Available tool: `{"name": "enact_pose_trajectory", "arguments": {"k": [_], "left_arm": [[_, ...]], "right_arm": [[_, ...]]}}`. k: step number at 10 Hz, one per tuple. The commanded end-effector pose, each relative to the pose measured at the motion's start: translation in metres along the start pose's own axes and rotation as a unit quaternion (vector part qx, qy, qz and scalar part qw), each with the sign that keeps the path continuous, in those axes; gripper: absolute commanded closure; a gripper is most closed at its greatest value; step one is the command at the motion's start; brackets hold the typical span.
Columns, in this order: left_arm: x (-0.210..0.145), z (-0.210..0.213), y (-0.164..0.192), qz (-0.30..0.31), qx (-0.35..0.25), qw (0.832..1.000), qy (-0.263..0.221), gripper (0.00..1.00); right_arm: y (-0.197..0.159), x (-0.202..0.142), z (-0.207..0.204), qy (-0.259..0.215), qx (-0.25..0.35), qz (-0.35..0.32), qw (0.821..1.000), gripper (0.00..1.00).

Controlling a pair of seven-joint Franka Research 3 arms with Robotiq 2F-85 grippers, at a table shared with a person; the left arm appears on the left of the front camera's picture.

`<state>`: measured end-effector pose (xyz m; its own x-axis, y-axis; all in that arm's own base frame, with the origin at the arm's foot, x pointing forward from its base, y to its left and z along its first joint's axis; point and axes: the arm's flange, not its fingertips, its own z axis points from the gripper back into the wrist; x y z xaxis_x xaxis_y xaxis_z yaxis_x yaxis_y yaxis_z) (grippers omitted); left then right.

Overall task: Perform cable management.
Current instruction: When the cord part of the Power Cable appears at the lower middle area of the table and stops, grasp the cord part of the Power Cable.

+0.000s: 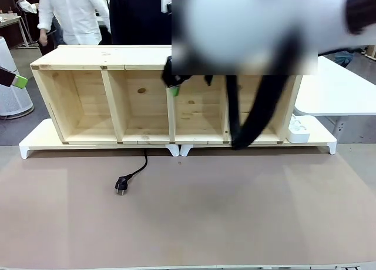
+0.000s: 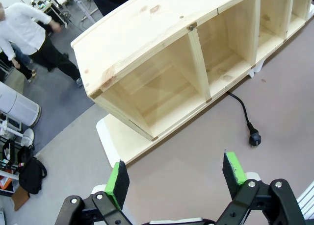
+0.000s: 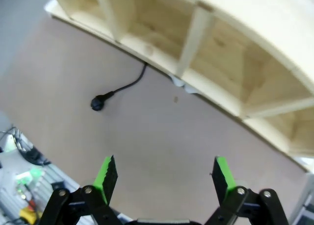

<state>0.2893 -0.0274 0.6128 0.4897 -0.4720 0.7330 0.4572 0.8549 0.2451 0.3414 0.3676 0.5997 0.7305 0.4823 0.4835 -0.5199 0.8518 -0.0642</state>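
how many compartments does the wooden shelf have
4, side by side in the wooden shelf: the leftmost compartment, second compartment, third compartment, and the rightmost compartment, partly hidden behind a robot arm.

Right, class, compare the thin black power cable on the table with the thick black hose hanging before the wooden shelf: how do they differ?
The thin black power cable lies curved on the brown table, ending in a round plug; the thick black hose hangs off the white arm. The cable looks thinner than the hose. Both are black and flexible.
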Motion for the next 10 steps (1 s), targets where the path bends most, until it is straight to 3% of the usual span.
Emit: {"name": "enact_pose_trajectory", "arguments": {"k": [1, 5, 10], "left_arm": [[0.001, -0.002, 0.002, 0.001, 0.002, 1.0, -0.006, 0.0], [0.001, -0.002, 0.002, 0.001, 0.002, 1.0, -0.006, 0.0], [0.001, -0.002, 0.002, 0.001, 0.002, 1.0, -0.006, 0.0]], "right_arm": [[0.029, 0.022, -0.027, 0.034, -0.022, -0.024, 0.999, 0.0], [0.069, 0.035, -0.084, 0.021, -0.02, -0.108, 0.994, 0.0], [0.123, 0.031, -0.142, -0.012, -0.042, -0.134, 0.99, 0.0]]}}
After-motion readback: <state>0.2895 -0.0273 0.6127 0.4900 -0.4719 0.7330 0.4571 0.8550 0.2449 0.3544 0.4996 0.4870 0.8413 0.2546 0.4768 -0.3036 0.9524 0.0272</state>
